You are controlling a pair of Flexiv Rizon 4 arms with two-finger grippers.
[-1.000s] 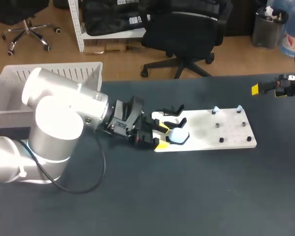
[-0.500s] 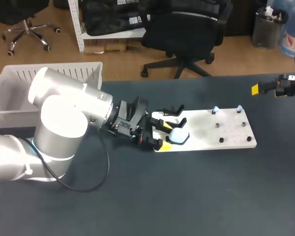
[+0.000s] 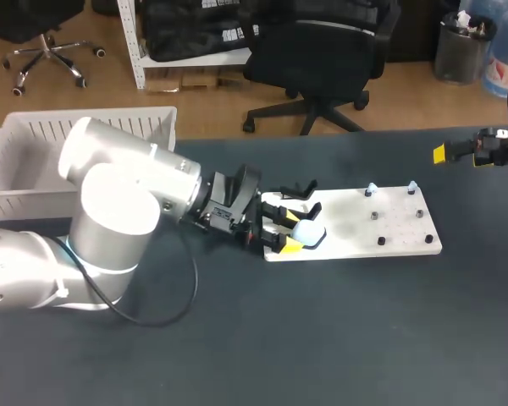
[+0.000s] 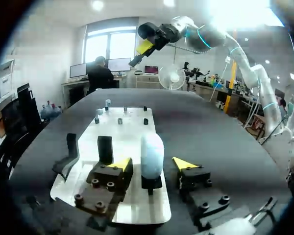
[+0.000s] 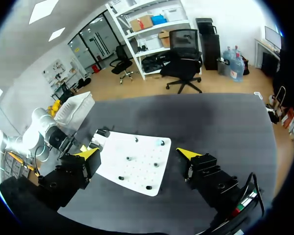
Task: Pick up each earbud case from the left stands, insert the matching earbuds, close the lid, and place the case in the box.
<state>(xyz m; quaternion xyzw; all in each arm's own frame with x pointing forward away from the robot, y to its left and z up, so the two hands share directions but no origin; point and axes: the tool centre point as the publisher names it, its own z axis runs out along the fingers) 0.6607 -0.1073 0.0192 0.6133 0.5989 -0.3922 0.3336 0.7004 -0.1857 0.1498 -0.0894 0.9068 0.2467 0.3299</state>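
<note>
On the stand (image 4: 152, 184): your left tool (image 4: 152, 163) open, astride the earbud case (image 4: 152, 152).
Grip: centre it, close squarely.

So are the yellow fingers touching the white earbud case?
Apart. The left wrist view shows the earbud case between the fingers of the left gripper, with a gap on each side.

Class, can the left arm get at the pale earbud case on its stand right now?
Probably yes: the left gripper stands open, one finger on each side of the earbud case, nothing between them.
</note>
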